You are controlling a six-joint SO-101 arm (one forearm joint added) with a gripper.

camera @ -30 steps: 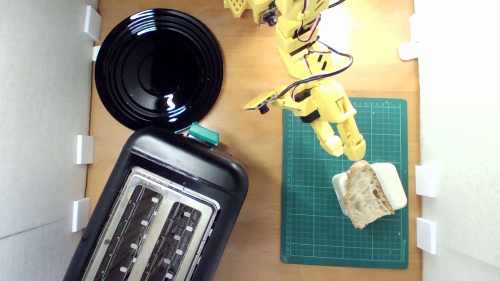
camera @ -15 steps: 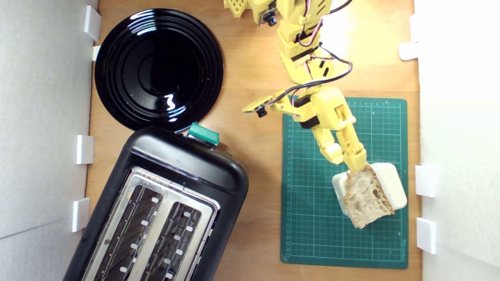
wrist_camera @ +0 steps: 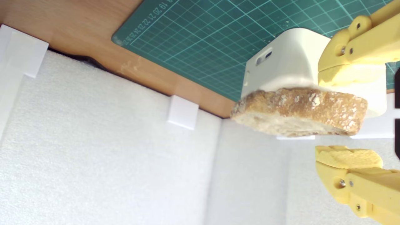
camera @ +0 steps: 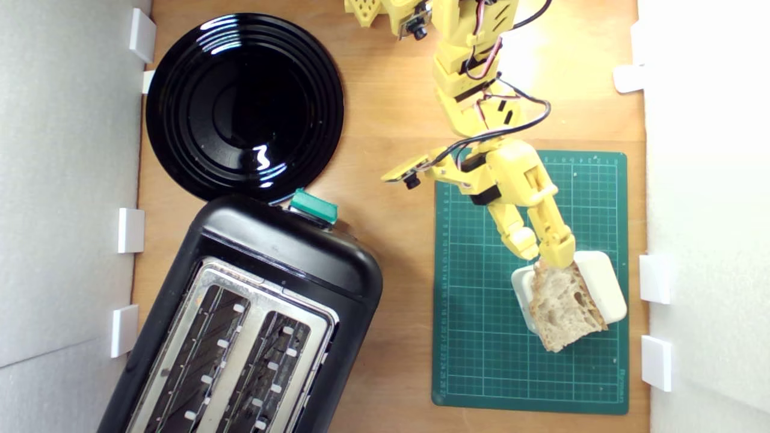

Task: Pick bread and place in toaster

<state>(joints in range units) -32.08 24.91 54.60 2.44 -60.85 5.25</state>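
The bread (camera: 564,307), a holey slice with a tan crust, lies on a cream rounded box (camera: 601,282) on the green cutting mat (camera: 481,337). My yellow gripper (camera: 546,252) is at the slice's upper tip. In the wrist view the gripper (wrist_camera: 348,117) is open, one finger on each side of the bread (wrist_camera: 297,111), with a gap at the lower one. The black toaster (camera: 252,313), with silver slots and a green lever knob (camera: 313,206), stands at the exterior view's lower left.
A round black plate (camera: 243,105) sits above the toaster on the wooden table. White foam walls (camera: 704,180) with small white brackets (camera: 656,278) border both sides. The arm's cable (camera: 511,126) loops over the mat's top edge.
The gripper has moved down and to the exterior view's right, from just short of the bread to around its upper tip. The bread and box have not moved.
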